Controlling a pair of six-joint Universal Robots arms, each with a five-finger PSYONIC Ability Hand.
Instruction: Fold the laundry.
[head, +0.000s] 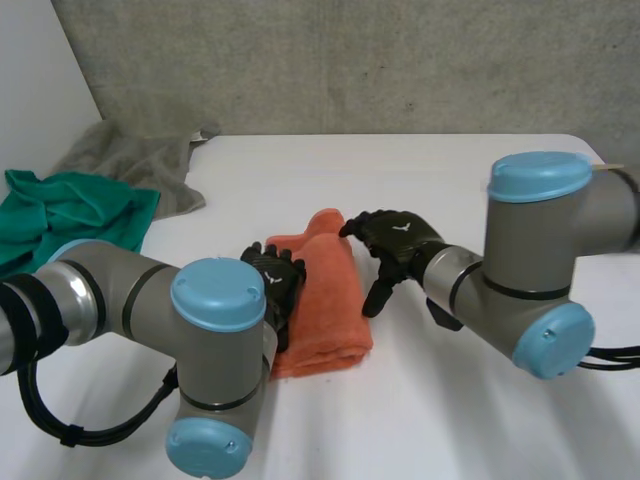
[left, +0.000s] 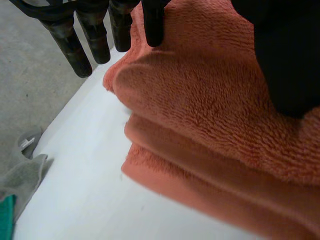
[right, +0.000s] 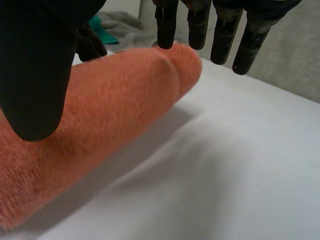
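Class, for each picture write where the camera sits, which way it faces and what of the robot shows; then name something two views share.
Head view: behind and between the arms, looking down at the white table; both arms, left hand and right hand show.
Left wrist view: on the left wrist, looking along the palm at the folded orange towel; its fingers show.
Right wrist view: on the right wrist, looking along the palm at the towel's end; its fingers show.
Shared: the towel, in all three.

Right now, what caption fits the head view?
A folded orange towel lies between the left hand and right hand.
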